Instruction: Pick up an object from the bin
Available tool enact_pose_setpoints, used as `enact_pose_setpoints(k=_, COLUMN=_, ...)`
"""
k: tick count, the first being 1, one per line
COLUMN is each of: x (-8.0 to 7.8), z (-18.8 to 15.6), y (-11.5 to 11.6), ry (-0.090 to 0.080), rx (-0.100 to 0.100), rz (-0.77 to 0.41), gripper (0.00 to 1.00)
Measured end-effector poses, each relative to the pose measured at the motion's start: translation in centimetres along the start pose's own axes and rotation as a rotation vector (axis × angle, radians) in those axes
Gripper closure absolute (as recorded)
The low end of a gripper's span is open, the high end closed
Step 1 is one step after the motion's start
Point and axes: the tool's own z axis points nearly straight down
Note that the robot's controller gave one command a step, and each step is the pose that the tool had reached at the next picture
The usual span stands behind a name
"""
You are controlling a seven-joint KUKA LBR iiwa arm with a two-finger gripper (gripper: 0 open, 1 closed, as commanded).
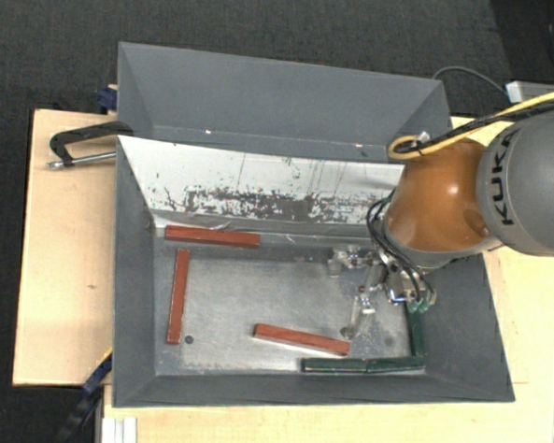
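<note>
Your tool (363, 313) hangs low in the right half of the bin (133, 282), just above the right end of the red bar (300, 338) lying near the front; you cannot tell from here whether it is apart or together. The front green bar (362, 366) and the right green bar (416, 333) lie close by; the red bar looks the nearest pick. Centre on its width, straddle its short side, descend straight; keep off the 2 green ones.
</note>
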Motion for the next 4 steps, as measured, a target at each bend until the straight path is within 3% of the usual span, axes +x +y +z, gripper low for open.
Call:
enact_pose_setpoints(k=1, x=-0.9, z=-4.8, y=-1.9, ry=-0.001, rx=-0.002, rz=0.117, gripper=0.00)
enact_pose_setpoints(k=2, x=0.3, z=-7.2, y=-2.7, ry=-0.017, rx=0.002, rz=0.126, gripper=0.00)
enact_pose_setpoints(k=3, x=1.4, z=-2.9, y=-1.5, ry=-0.005, rx=0.000, rz=-0.177, gripper=0.00)
enact_pose_setpoints(k=4, x=2.7, z=1.2, y=1.6, ry=-0.006, rx=0.001, rz=-0.187, gripper=0.00)
